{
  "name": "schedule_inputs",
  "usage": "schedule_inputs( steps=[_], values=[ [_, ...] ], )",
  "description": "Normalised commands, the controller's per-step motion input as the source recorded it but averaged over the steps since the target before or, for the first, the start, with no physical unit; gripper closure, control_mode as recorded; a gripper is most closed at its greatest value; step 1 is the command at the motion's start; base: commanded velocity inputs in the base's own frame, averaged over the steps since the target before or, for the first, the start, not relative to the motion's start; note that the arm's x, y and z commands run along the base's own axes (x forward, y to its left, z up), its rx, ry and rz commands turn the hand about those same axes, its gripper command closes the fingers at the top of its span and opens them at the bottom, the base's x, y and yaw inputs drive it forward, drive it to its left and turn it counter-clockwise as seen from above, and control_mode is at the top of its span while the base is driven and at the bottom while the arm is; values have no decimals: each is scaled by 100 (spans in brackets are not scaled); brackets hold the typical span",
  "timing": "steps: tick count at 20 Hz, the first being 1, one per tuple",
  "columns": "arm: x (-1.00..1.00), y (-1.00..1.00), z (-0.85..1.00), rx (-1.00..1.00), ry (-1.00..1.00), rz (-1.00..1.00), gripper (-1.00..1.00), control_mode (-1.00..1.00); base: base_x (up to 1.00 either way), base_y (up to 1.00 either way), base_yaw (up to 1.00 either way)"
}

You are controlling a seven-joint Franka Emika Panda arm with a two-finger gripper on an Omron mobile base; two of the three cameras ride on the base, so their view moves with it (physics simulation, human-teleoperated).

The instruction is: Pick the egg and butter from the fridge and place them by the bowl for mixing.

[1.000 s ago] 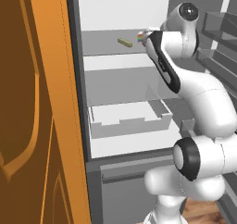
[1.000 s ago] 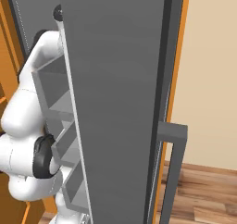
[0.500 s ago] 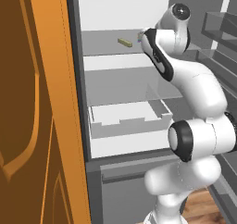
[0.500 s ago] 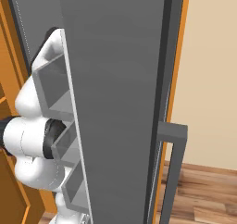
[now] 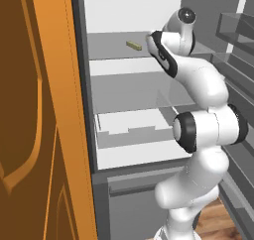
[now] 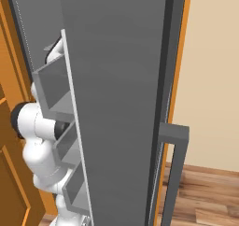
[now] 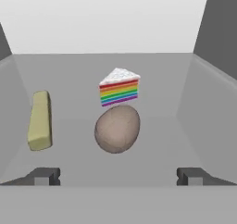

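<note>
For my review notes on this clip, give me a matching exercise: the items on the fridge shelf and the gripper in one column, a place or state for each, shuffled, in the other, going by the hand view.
Column one:
1. egg
2. butter
3. cake slice
4. gripper

Column two:
A. lying at the left of the shelf
B. open, holding nothing
C. centred between the fingertips, nearest the hand
D. just behind the egg, rainbow-striped

Pairs: 1-C, 2-A, 3-D, 4-B

The egg (image 7: 117, 128) just ahead of the pincer (image 7: 118, 176) covers none of the cake slice (image 7: 119, 87) behind it.
</note>
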Motion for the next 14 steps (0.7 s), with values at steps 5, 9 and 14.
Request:
schedule_inputs(
  steps=[5,9,14],
  values=[
    [56,-8,-12,0,0,0,-100,-100,0,0,0],
    [41,-4,-28,1,0,0,-100,-100,0,0,0],
    [21,0,-17,0,0,0,-100,-100,0,0,0]
  ],
)
